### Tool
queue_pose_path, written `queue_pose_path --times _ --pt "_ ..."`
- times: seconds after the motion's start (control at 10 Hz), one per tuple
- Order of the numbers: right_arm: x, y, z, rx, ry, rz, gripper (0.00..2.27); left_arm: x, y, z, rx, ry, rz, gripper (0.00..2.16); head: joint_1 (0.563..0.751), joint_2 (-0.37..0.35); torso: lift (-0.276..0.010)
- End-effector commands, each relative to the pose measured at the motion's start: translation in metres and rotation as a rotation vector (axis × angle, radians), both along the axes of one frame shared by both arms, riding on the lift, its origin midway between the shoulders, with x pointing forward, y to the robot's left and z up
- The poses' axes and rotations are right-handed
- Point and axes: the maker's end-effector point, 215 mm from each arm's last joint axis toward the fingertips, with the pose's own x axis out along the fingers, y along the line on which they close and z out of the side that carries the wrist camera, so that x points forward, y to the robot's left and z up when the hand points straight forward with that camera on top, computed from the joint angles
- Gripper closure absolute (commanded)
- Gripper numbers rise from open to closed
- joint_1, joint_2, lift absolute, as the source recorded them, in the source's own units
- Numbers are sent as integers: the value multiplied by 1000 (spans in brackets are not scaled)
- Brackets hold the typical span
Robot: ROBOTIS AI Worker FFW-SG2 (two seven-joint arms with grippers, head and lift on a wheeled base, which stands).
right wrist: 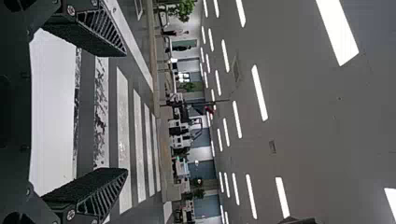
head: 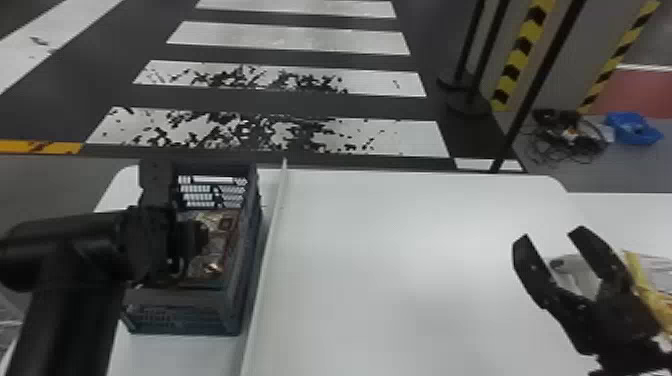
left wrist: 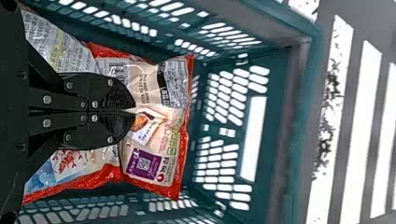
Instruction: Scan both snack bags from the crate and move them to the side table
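Beyond the tables in the head view, broad white stripes (head: 300,40) crossed the dark floor (head: 280,102), the nearer ones broken by black patches, with an orange band (head: 40,146) at the left. Toward the right rose dark poles (head: 540,85), near two panels of yellow-and-black chevrons (head: 517,65). A tangle of dark cables (head: 560,145) lay on the grey floor just beside a blue object (head: 632,128), with a red floor area (head: 640,90) behind. The right wrist view took in a grey ceiling (right wrist: 327,140), bright light strips (right wrist: 259,93) and a green plant (right wrist: 184,9)
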Motion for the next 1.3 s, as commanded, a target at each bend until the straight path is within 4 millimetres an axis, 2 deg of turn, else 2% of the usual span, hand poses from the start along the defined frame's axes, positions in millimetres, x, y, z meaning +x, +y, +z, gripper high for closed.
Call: queue_pose_path --times 0.0,0.2,0.5,1.2 --pt "0 0 1 0 -2 1 117 2 0 28 11 -46 -5 1882 695 -59 -95" --pt "0 -1 1 -1 -1 -1 117 3 -2 47 17 -70 -10 1895 695 -57 -95" --pt "-1 -3 1 -2 -5 -7 117 -1 -6 67 13 -122 -13 2064 695 -61 -95" --pt "-1 -2 0 4 -5 -8 117 -9 -5 115 48 -235 4 2071 695 -64 -95"
